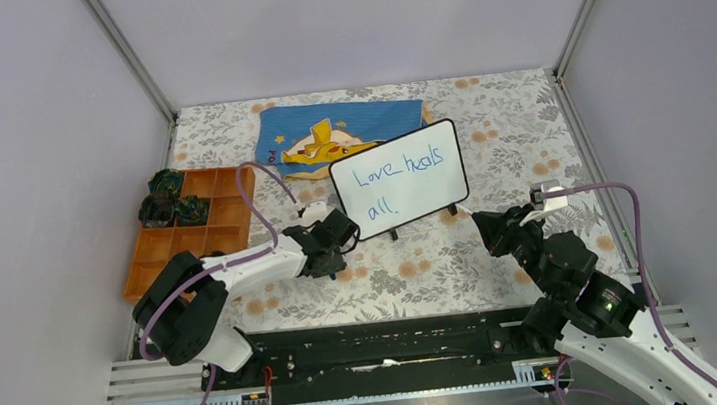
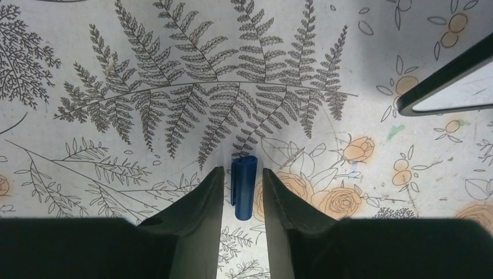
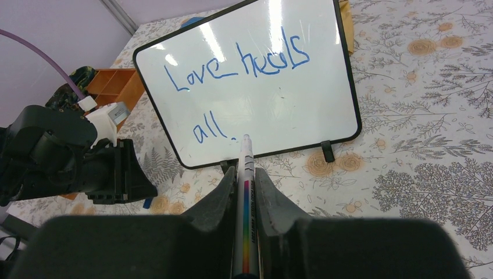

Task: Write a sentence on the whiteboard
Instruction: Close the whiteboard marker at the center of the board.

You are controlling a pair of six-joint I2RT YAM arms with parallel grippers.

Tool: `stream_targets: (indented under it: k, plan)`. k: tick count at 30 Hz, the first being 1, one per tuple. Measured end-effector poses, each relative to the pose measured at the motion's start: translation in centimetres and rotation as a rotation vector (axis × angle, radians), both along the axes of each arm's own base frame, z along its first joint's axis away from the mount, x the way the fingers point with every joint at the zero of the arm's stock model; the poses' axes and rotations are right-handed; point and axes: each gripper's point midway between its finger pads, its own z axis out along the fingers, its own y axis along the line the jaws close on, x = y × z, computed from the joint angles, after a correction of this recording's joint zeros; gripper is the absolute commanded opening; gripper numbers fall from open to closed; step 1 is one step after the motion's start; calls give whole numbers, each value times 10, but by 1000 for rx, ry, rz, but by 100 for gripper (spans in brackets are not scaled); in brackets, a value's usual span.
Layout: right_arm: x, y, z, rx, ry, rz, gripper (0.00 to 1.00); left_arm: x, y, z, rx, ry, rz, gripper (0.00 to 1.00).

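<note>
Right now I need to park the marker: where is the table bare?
Bare: right of the whiteboard to the wall, and the strip between it and the black rail. Crowded left: orange tray, blue cloth, left claw straddling a blue cap.

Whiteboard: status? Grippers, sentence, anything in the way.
Left gripper open, straddling blue cap on table. Right gripper shut on marker, aimed at whiteboard. Sentence reads "Love heals all". Nothing between marker and board.

Board: small rectangular glossy white whiteboard (image 1: 424, 198), thin black rim, rounded corners, propped up on little black feet.
Position: near the middle of the floral-print tabletop (image 1: 527, 124), set askew to its edges.
Writing: blue handwritten sentence (image 1: 424, 161) in thin marker strokes, two lines, "Love heals" above "all."
Surface: streaked with reflected light.
</note>
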Motion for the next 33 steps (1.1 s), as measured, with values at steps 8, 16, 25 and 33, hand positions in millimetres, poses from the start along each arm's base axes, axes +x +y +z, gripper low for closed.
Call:
stream_targets:
  k: [8,16,25,33]
  plan:
    - [0,0,0,0,-1,0,0,-8,2,-1,55,11,-34,36]
    - [-1,-1,2,7,-7,-3,0,-7,1,-2,83,18,-54,37]
    - [-1,-1,2,7,-7,-3,0,-3,-2,-3,96,20,-67,35]
    - [0,-1,2,6,-7,-4,0,-2,-3,-3,92,15,-70,29]
